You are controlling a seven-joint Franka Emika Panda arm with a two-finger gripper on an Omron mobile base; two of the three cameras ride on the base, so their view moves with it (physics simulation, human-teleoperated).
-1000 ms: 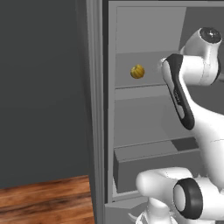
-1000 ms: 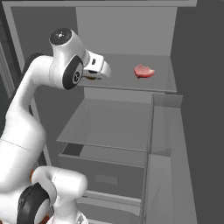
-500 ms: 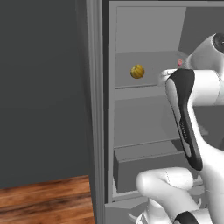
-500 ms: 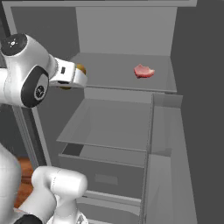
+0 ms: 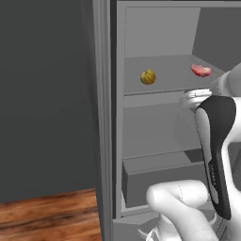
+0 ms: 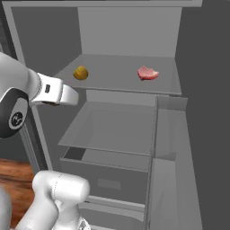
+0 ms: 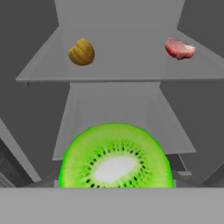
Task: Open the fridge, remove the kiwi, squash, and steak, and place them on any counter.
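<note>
Since a second ago the arm has drawn back out of the fridge (image 6: 130,40): its hand was up by the top shelf (image 6: 117,72) beside the squash then, and now hangs lower and nearer the base, in front of the shelves. The gripper can be made out in both base views, and in the hand view the kiwi (image 7: 115,157) sits large and close at the bottom, cut face to the camera, right where the fingertips would rise. Judging by that, the gripper is clamped on the kiwi with its jaws fairly wide.

As for progress, the fridge door is already open and the kiwi is off its shelf, though not yet on any tabletop. The squash (image 6: 81,72) and the steak (image 6: 147,73) are untouched, so most of the job is left.

Inside the fridge, the top shelf carries the squash towards its left and the steak towards its right, well apart. The shelf below (image 6: 108,128) looks bare. The lower drawer (image 5: 164,181) is shut, so its contents cannot be told.
</note>
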